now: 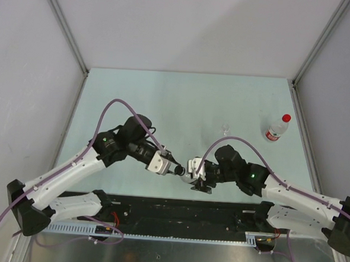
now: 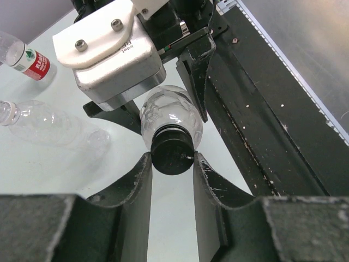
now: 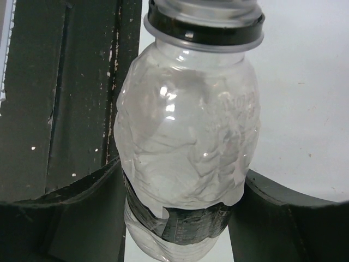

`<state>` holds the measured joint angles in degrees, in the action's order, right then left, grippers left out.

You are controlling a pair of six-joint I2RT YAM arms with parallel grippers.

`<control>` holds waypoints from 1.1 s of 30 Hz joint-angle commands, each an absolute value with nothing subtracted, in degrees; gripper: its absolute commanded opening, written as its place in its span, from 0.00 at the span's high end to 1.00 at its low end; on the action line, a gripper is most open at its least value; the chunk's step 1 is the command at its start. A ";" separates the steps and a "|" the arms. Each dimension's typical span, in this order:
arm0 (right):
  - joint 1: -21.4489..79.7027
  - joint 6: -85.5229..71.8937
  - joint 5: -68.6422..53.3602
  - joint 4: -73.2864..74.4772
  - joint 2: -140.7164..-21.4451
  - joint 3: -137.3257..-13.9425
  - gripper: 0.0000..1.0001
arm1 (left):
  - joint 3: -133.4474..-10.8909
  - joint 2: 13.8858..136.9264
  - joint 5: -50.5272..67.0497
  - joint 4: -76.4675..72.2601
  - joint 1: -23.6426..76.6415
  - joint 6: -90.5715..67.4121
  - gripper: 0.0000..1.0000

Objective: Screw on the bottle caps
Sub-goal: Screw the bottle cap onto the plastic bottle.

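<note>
**Both claws on one clear bottle [image 3: 185,109]**

Your left claw [image 2: 172,161] is clenched on the black cap [image 2: 173,150], which sits on the bottle's neck. Your right claw [image 3: 182,185] grips the bottle's body over the worktop's [image 1: 165,101] near edge. A red-capped bottle [image 1: 276,130] stands far right.

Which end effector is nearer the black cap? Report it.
Left. The left end effector grips the black cap itself; the right end effector clamps the clear bottle around its body, off the cap.

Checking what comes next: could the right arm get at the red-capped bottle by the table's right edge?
Likely not yet: the path looks free, but the right pincer holds the clear bottle whose black cap the left pincer grips.
</note>
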<state>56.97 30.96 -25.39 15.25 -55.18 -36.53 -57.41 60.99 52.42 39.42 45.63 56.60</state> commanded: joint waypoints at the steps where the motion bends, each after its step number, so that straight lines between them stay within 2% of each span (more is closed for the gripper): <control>1: 57.81 34.82 -37.04 -1.78 -53.92 -40.01 0.91 | -58.52 63.94 44.14 43.16 45.71 59.40 0.71; 3: 57.72 34.81 -37.27 -1.57 -54.13 -40.02 0.91 | -59.28 63.73 44.41 43.20 45.70 58.53 0.53; 5: 57.74 34.85 -37.53 -1.20 -54.47 -40.00 0.91 | -60.19 63.26 45.12 43.17 45.62 57.30 0.21; 6: 57.70 34.87 -37.75 -0.87 -54.79 -39.99 0.91 | -60.64 62.88 45.63 43.16 45.53 56.56 0.11; 8: 57.62 34.84 -38.07 -0.41 -55.62 -39.99 0.92 | -61.32 61.95 46.81 43.22 45.46 55.18 0.03; 18: 56.78 34.03 -35.53 -0.59 -54.90 -39.99 0.94 | -63.59 58.39 46.05 42.81 43.63 48.68 0.00; 26: 55.66 23.31 -16.79 -7.52 -54.19 -38.40 0.99 | -65.37 62.11 36.95 32.04 37.95 22.95 0.00; 29: 55.33 19.70 -10.14 -12.37 -53.27 -36.96 0.99 | -63.05 59.82 32.01 26.26 37.25 18.73 0.01; 33: 55.22 16.62 -4.23 -17.03 -52.23 -35.97 0.99 | -60.42 55.90 31.53 23.00 37.21 17.96 0.00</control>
